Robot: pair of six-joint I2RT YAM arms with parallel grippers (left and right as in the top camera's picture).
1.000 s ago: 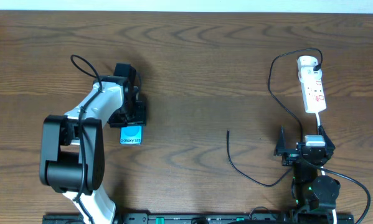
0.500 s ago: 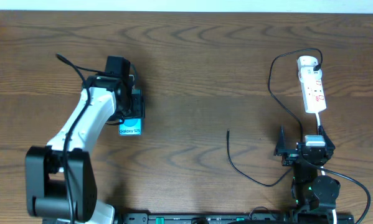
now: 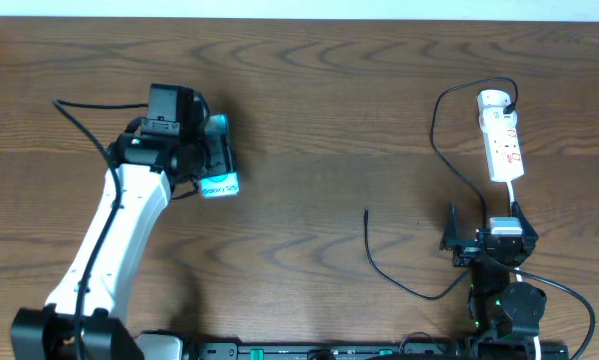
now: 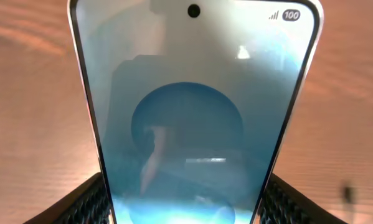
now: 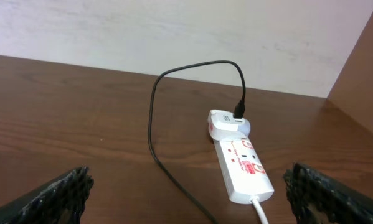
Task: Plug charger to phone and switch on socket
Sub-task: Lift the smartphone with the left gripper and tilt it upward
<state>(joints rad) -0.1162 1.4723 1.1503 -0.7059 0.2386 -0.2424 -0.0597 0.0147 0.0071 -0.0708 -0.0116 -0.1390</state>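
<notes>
Overhead, the left arm (image 3: 119, 215) stretches across the left half of the wood surface (image 3: 309, 110), and the left jaws are clenched on the phone (image 4: 192, 112). From above, only the phone's bottom end pokes out below the wrist, blue, with text reading "Galaxy S25". A teal sliver shows above the wrist and the middle is hidden. The phone looks tilted; I cannot tell if it touches the surface.

Left wrist view: the screen fills the frame, light blue with a darker round patch, a camera hole top centre and a "100" badge top right. Its lower edge is cut off. Black ribbed pads (image 4: 80, 202) press on both long sides at the bottom corners, only partly in frame. Reflections muddy the screen. There is a dark blur at the lower right that I cannot make out.

Right side: the socket (image 3: 503, 140) lies lengthwise near the far right, with red marks on top and a round white plug (image 3: 493, 99) at its far end. The charger (image 5: 150, 121) leaves that plug, loops left and runs down toward the right arm (image 3: 504, 300), where a stretch is hidden. It curls out again to the left, and its plug tip (image 3: 367, 212) lies on bare wood, well apart from the phone.

The right jaws are released and spread wide. In the right wrist view only two dark pad ends show in the bottom corners, with wood and cable between them. They sit near the socket's near end, not touching it. Switch positions are too small to tell. A white lead (image 5: 259, 210) from the socket is cut off at the frame bottom.
</notes>
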